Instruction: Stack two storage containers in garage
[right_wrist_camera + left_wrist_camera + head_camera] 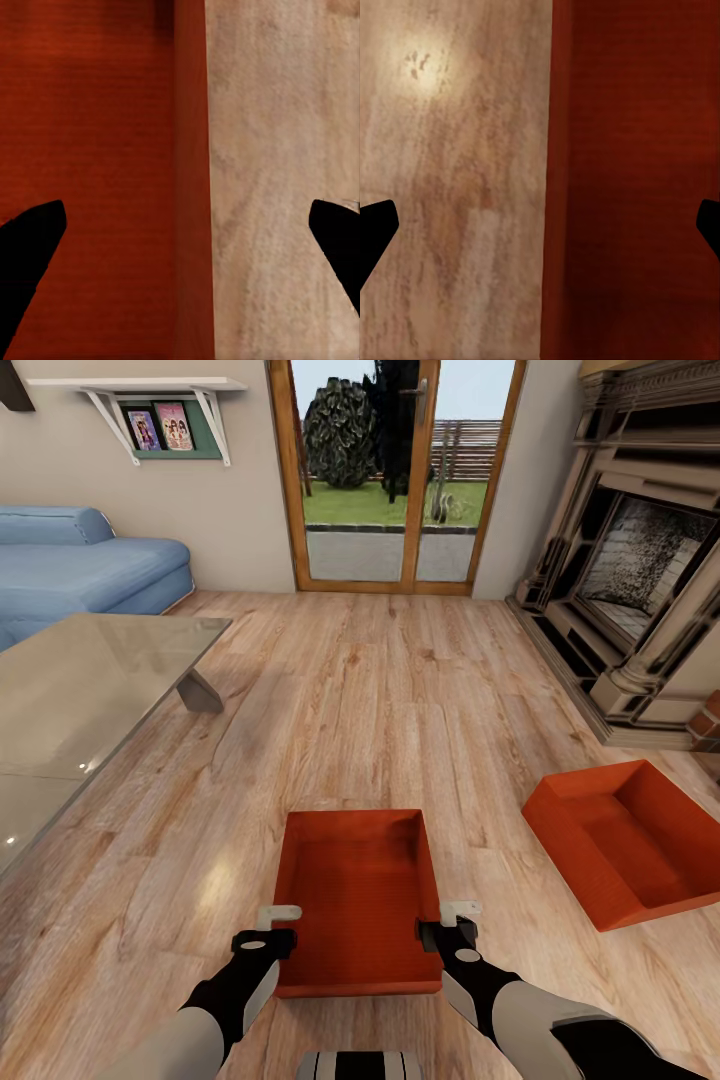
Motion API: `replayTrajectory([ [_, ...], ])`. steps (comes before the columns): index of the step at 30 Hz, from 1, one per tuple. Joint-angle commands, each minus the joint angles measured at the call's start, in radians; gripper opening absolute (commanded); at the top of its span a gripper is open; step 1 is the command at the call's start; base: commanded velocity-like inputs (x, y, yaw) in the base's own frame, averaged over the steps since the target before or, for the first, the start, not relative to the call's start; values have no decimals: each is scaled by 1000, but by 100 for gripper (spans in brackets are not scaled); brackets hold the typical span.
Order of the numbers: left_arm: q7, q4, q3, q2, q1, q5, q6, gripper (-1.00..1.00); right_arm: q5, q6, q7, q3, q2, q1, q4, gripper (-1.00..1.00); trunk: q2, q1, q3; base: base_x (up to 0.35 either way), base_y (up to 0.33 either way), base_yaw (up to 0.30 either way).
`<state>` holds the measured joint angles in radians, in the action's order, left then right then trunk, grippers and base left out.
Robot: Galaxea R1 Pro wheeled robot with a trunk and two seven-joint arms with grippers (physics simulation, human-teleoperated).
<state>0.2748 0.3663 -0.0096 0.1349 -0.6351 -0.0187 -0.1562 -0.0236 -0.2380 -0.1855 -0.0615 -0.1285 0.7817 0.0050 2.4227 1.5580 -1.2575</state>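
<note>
Two red-orange storage containers lie on the light wood floor (pixel 380 700) of the living room. The near container (pixel 355 890) sits straight ahead of me; the second container (pixel 625 840) rests to its right, turned at an angle. My left gripper (pixel 270 926) is open over the near container's left wall, which runs between its fingertips (pixel 542 229) in the left wrist view. My right gripper (pixel 452 922) is open over the right wall, one finger inside the container (pixel 90 135) and one outside. Neither gripper holds anything.
A glass coffee table (pixel 90 680) stands at the left with a blue sofa (pixel 80 560) behind it. A stone fireplace (pixel 640 560) fills the right side. A glass door (pixel 395 470) is at the far wall. Open floor stretches ahead of the containers.
</note>
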Motion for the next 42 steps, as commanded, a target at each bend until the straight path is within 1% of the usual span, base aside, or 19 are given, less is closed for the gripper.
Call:
replayTrajectory([
  [1,3,2,-1,0,0,-2,-7,-100,-3,-1,-6,-6,0,1,1,-100,0,0,-1,0,0,0],
  [11,3,12,-1,1,0,0,-7,-100,-3,-15,-6,-6,1,1,1,-100,0,0,-1,0,0,0],
  [27,5,19,-5,3,0,0,-5,-100,2,-17,-6,-6,1,1,1,-100,0,0,-1,0,0,0],
  [35,4,17,-4,3,0,1,-3,-100,2,-17,-6,-7,0,1,1,-100,-56,-31,24,0,0,0],
  [42,4,17,3,2,0,7,-3,-100,2,-17,-6,-8,0,1,1,-100,-105,-58,46,0,0,0],
])
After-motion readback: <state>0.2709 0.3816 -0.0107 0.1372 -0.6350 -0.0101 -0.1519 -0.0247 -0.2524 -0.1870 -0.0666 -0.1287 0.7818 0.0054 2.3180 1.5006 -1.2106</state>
